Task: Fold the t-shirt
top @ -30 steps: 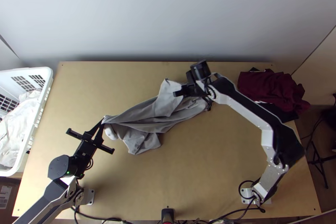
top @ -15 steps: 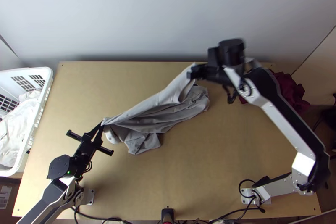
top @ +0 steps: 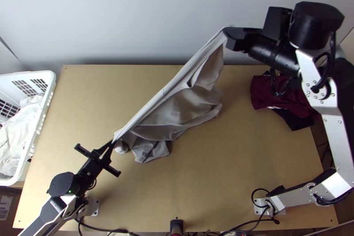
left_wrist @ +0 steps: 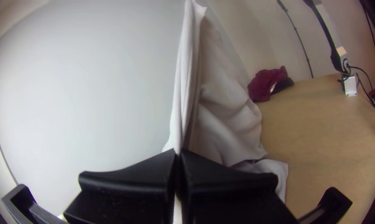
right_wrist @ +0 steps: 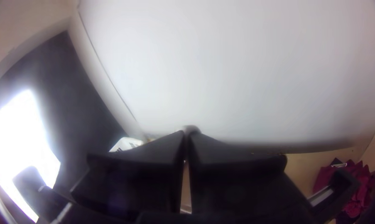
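Observation:
The grey t-shirt is stretched in a taut edge between the two grippers, its lower part hanging in loose folds onto the table. My left gripper is shut on one end, low over the table at the left. High up at the back right, my right gripper is shut on the other end. In the left wrist view the shirt rises from the closed tips of the left gripper. A bit of cloth shows at the tips of the right gripper in the right wrist view.
A white basket holding white cloth stands at the left edge. Dark red cloth with black cloth lies at the table's right, beneath the right arm. The wall rises behind the table.
My right gripper has moved up and toward the back right, lifting its end of the shirt and pulling the edge taut. The left gripper has shifted slightly toward the near edge, still holding.

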You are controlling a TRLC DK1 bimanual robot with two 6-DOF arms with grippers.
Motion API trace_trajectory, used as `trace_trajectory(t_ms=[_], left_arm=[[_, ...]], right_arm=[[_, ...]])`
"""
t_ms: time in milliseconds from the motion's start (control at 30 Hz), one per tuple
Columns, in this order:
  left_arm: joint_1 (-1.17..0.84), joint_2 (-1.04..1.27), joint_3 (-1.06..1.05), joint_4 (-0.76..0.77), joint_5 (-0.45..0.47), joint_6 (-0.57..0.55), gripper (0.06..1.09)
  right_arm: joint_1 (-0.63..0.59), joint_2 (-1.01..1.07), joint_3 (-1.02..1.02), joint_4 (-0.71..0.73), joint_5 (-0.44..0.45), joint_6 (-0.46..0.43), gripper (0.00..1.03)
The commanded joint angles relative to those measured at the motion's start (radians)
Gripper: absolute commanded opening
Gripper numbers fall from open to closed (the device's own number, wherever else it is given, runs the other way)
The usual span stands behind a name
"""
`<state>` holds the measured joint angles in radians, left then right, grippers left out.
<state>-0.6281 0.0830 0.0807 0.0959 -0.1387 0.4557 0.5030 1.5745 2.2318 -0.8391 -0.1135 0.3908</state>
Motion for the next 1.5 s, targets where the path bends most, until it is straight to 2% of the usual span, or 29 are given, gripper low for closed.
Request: trace_trajectory(t_ms=[0, 67, 167, 200, 333, 500, 567, 733, 833, 900, 1067, 1167, 1467], left_arm=[[-0.136, -0.034, -0.001, -0.113, -0.002, 0.057, 0.23], [-0.174, -0.034, -0.001, -0.151, -0.001, 0.095, 0.41], [-0.220, -0.040, 0.001, -0.190, -0.002, 0.164, 0.74], [-0.223, -0.043, 0.001, -0.188, -0.001, 0.179, 0.79], [-0.226, -0.035, -0.001, -0.193, 0.031, 0.215, 0.80], [-0.262, 0.021, -0.001, -0.140, 0.037, 0.164, 0.80], [-0.272, 0.092, -0.001, -0.048, 0.037, 0.173, 0.80], [-0.257, 0.397, 0.007, 0.295, 0.037, 0.205, 0.80], [-0.229, 0.659, 0.034, 0.485, 0.037, 0.176, 0.80], [-0.211, 0.781, 0.070, 0.553, 0.037, 0.127, 0.80], [-0.157, 1.026, 0.182, 0.585, 0.044, 0.043, 0.80], [-0.116, 1.098, 0.251, 0.571, 0.090, -0.014, 0.80], [-0.108, 1.256, 0.323, 0.508, 0.145, 0.009, 0.80]], right_arm=[[-0.017, 0.007, 0.055, 0.012, 0.009, 0.010, 0.03], [-0.017, 0.007, 0.052, 0.014, 0.009, 0.010, 0.03], [-0.018, 0.007, 0.049, 0.012, 0.011, 0.010, 0.03], [-0.018, 0.009, 0.048, 0.014, 0.011, 0.010, 0.03], [-0.024, 0.009, 0.038, 0.011, 0.011, 0.010, 0.03], [-0.027, 0.010, 0.032, 0.009, 0.017, 0.008, 0.03], [-0.032, 0.010, 0.032, 0.009, 0.017, 0.006, 0.03], [-0.035, 0.013, 0.026, 0.009, 0.021, 0.006, 0.03], [-0.035, 0.013, 0.022, 0.006, 0.023, 0.005, 0.03], [-0.035, 0.013, 0.019, 0.005, 0.025, 0.003, 0.03], [-0.035, 0.010, 0.017, -0.002, 0.032, -0.009, 0.03], [-0.035, 0.009, 0.014, -0.005, 0.037, -0.012, 0.03], [-0.034, 0.009, 0.012, -0.005, 0.043, -0.021, 0.03]])
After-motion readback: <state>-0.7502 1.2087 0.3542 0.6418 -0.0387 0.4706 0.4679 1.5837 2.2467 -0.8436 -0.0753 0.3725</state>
